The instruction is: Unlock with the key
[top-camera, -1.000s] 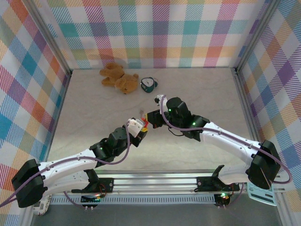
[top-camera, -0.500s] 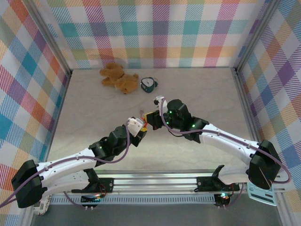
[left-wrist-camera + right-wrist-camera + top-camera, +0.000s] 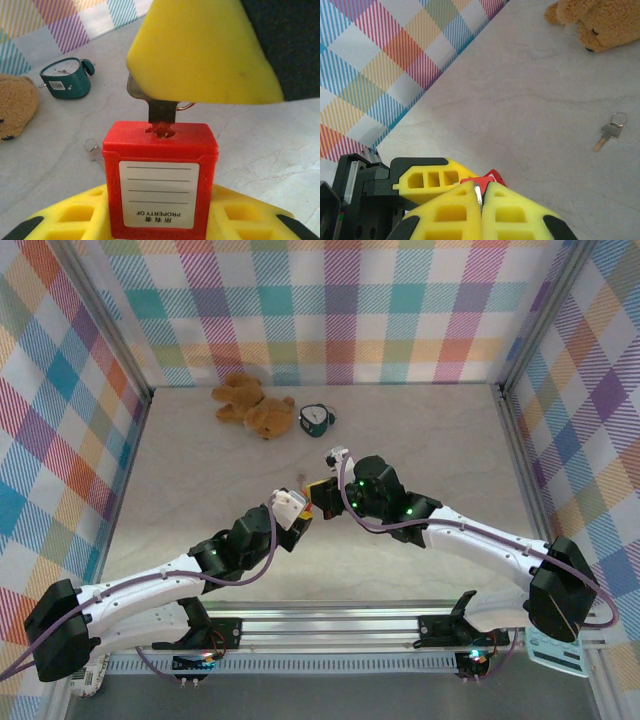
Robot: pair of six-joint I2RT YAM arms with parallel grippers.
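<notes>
Both clamped: right pincer (image 3: 481, 199) on key (image 3: 161, 112), blade in padlock (image 3: 160, 150); left pincer (image 3: 160, 220) on padlock.

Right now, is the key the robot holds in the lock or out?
In: the key blade sits inside the red padlock keyhole.

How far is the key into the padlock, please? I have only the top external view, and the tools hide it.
Observer: In the left wrist view, the blade of the key sits in the keyhole atop the red padlock; only the head and neck are outside.
Operator: Thanks. Is the right tool gripping it?
Observer: Yes, the right tool is shut on its head; a silver edge shows between the fingers.
Operator: And the padlock?
Observer: The left tool clamps its body, label toward the camera.
</notes>
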